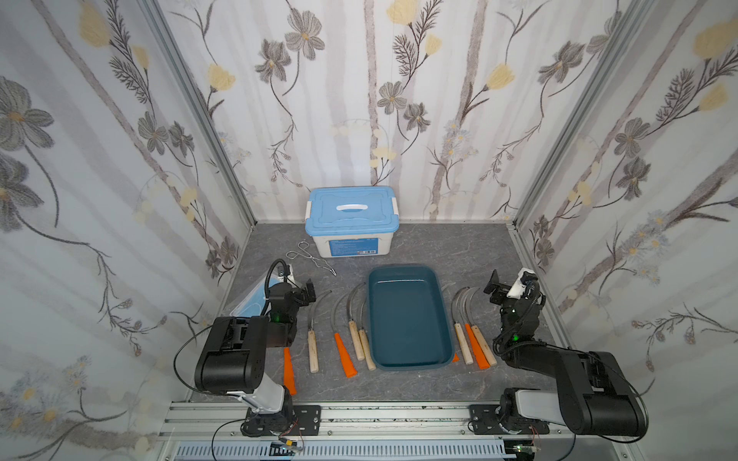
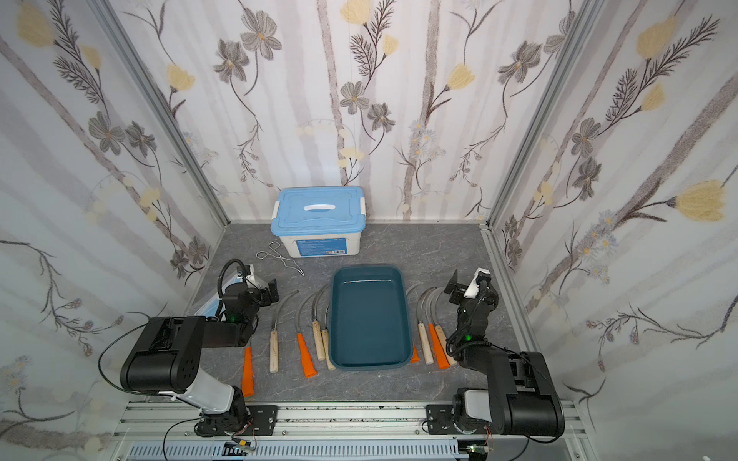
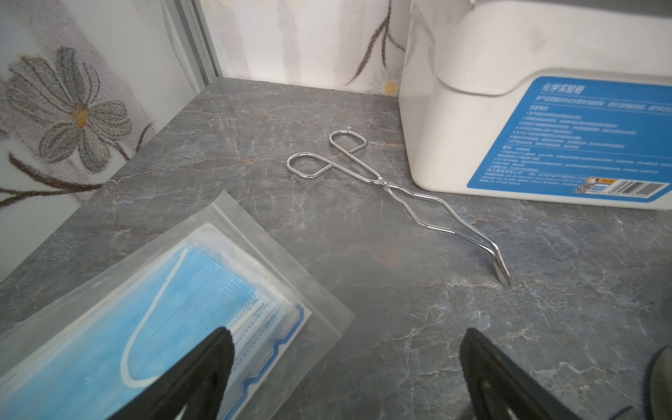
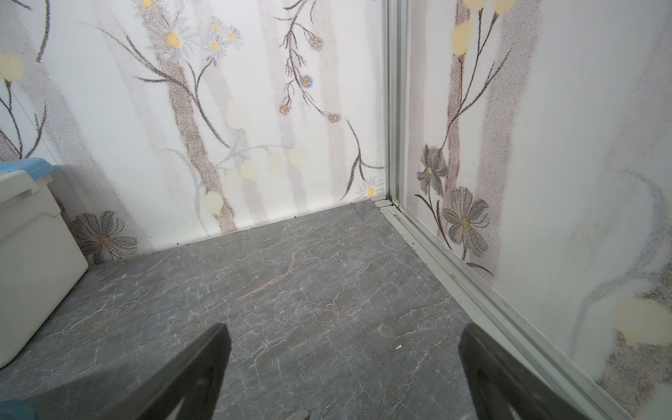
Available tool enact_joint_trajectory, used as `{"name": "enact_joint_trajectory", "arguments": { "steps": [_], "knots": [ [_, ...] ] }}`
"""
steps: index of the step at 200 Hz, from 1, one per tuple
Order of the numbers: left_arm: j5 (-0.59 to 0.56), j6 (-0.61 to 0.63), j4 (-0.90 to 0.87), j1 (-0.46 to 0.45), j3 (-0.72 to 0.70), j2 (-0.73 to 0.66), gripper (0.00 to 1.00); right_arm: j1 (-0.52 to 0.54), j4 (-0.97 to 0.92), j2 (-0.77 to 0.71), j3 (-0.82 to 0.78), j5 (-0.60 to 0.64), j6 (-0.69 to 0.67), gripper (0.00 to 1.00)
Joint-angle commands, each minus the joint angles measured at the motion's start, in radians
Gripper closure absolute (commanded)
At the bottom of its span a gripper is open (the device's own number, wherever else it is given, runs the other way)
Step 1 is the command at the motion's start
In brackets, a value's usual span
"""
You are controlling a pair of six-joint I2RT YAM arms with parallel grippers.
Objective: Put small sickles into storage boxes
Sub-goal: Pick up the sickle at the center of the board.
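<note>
Left claw [image 3: 343, 338]: released, empty; one finger hangs over the mask packet [image 3: 152, 327], near the left edge of the tabletop [image 3: 363, 262].
Right claw [image 4: 343, 332]: released, empty, over bare tabletop by the right edge.
Sickles [image 1: 312, 351]: none stored; we count rows along both long sides of the tray [image 1: 407, 319].
Tray: teal plastic, shallow, rounded corners, empty, mid-tabletop toward the front edge.
Materials: thin curved grey blades; round pale wooden handles, tapered orange ones.
Risk: handles lie close, so we expect a claw may nudge or catch two. Crossed blades may drag neighbours. The orange handle [image 1: 455, 356] tucked at the tray's front corner may shift the tray.
</note>
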Motion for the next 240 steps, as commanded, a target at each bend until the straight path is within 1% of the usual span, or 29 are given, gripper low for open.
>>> {"name": "enact_joint_trajectory", "arguments": {
  "steps": [1, 15, 39, 46, 56, 60, 70, 79, 87, 100, 120, 134, 148, 154, 164, 174, 187, 192, 197, 216, 240],
  "knots": [
    [-0.007, -0.003, 0.031, 0.0, 0.004, -0.001, 0.0, 0.002, 0.017, 0.002, 0.01, -0.011, -0.01, 0.0],
    [-0.005, -0.002, 0.03, 0.0, 0.003, 0.0, 0.0, 0.002, 0.016, 0.0, 0.01, -0.017, -0.011, 0.0],
    [0.065, 0.028, 0.002, -0.003, 0.013, -0.016, 0.0, 0.004, 0.022, -0.006, 0.008, -0.007, -0.011, 0.0],
    [0.084, 0.036, -0.006, -0.003, 0.014, -0.024, 0.0, 0.006, -0.028, -0.025, 0.019, 0.013, -0.004, 0.0],
    [0.085, 0.037, -0.037, -0.004, 0.026, -0.041, 0.0, 0.008, -0.066, -0.039, 0.043, 0.005, -0.018, 0.0],
    [0.081, 0.037, -0.061, -0.006, 0.036, -0.051, 0.0, 0.013, -0.118, -0.048, 0.066, 0.017, -0.027, 0.0],
    [0.067, 0.036, -0.147, -0.009, 0.07, -0.08, 0.0, 0.02, -0.365, -0.072, 0.172, 0.041, -0.022, 0.0],
    [0.058, 0.036, -0.22, -0.012, 0.1, -0.107, 0.0, 0.021, -0.524, -0.074, 0.262, 0.047, -0.02, 0.0],
    [0.059, 0.042, -0.271, -0.017, 0.118, -0.129, 0.0, 0.028, -0.59, -0.09, 0.298, 0.036, -0.028, 0.0],
    [0.058, 0.055, -0.333, -0.027, 0.143, -0.164, 0.0, 0.042, -0.631, -0.15, 0.3, 0.038, -0.03, 0.0],
    [0.068, 0.097, -0.351, -0.047, 0.149, -0.228, 0.0, 0.043, -0.761, -0.239, 0.321, 0.069, 0.071, 0.0],
    [0.074, 0.108, -0.397, -0.049, 0.177, -0.277, 0.0, 0.041, -0.909, -0.267, 0.376, 0.037, 0.145, 0.0],
    [0.085, 0.127, -0.516, -0.052, 0.235, -0.305, 0.0, 0.046, -1.048, -0.275, 0.439, -0.007, 0.206, 0.0],
    [0.084, 0.135, -0.565, -0.054, 0.261, -0.343, 0.0, 0.048, -1.088, -0.28, 0.456, -0.025, 0.235, 0.0],
    [0.082, 0.145, -0.637, -0.055, 0.303, -0.369, 0.0, 0.057, -1.15, -0.291, 0.478, -0.019, 0.3, 0.0],
    [0.087, 0.163, -0.705, -0.055, 0.344, -0.392, 0.0, 0.057, -1.214, -0.3, 0.5, -0.04, 0.365, 0.0],
    [0.104, 0.213, -0.806, -0.058, 0.404, -0.414, 0.0, 0.057, -1.304, -0.298, 0.531, -0.057, 0.444, 0.0],
    [0.111, 0.24, -0.837, -0.057, 0.429, -0.422, 0.0, 0.057, -1.34, -0.291, 0.532, -0.076, 0.457, 0.0],
    [0.113, 0.267, -0.864, -0.057, 0.452, -0.428, 0.0, 0.059, -1.374, -0.284, 0.573, -0.09, 0.466, 0.0],
    [0.067, 0.318, -0.932, -0.058, 0.54, -0.44, 0.0, 0.078, -1.445, -0.279, 0.603, -0.155, 0.51, 0.0],
    [0.089, 0.368, -1.115, -0.057, 0.681, -0.422, 0.0, 0.133, -1.448, -0.309, 0.595, -0.239, 0.607, 0.0]
  ]
}}
